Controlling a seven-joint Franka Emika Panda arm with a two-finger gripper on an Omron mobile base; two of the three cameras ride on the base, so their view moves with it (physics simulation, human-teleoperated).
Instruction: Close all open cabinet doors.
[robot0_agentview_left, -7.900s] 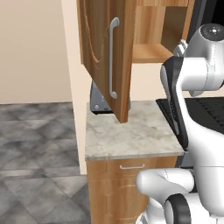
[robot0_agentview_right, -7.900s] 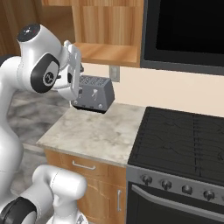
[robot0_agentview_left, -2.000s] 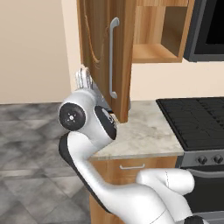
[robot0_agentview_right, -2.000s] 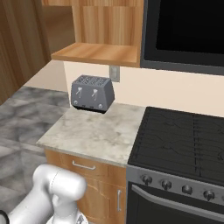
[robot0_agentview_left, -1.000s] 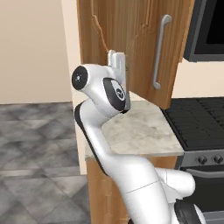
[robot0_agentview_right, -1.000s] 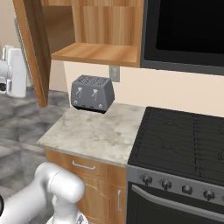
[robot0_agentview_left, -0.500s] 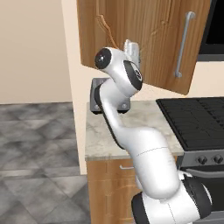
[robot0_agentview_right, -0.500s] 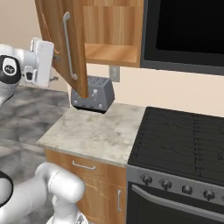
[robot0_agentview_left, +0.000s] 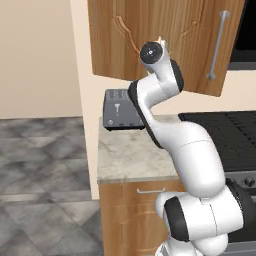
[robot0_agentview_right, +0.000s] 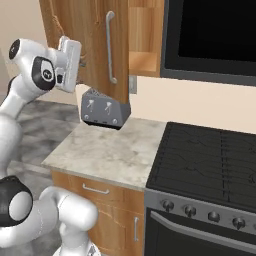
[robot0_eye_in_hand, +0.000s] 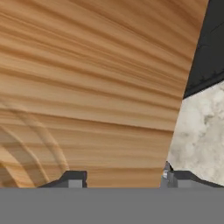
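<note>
Above the counter (robot0_agentview_right: 107, 150), against the cabinet door (robot0_agentview_right: 90, 45), partly swung toward its frame: end effector (robot0_agentview_right: 80, 64) pressed flat to the wood, fingertips (robot0_eye_in_hand: 74, 178) spread fairly wide, holding nothing. Closing push midway, judging by the gap; next, further pressing until flush. Hinge side and other doors cut off; toaster (robot0_agentview_right: 104, 112) half hidden.

Cabinet door (robot0_agentview_right: 92, 45) hangs partly open, swung out over the counter (robot0_agentview_right: 107, 147), w/ silver bar handle (robot0_agentview_right: 110, 47) facing the camera. Gripper (robot0_agentview_right: 81, 64) pressed against door's outer face, left of handle; fingers hard to make out, can't tell their spread. Toaster (robot0_agentview_right: 104, 111) sits at back of counter, just below door's bottom edge. Stove (robot0_agentview_right: 207, 167) to the right, black microwave (robot0_agentview_right: 212, 35) above it.
</note>
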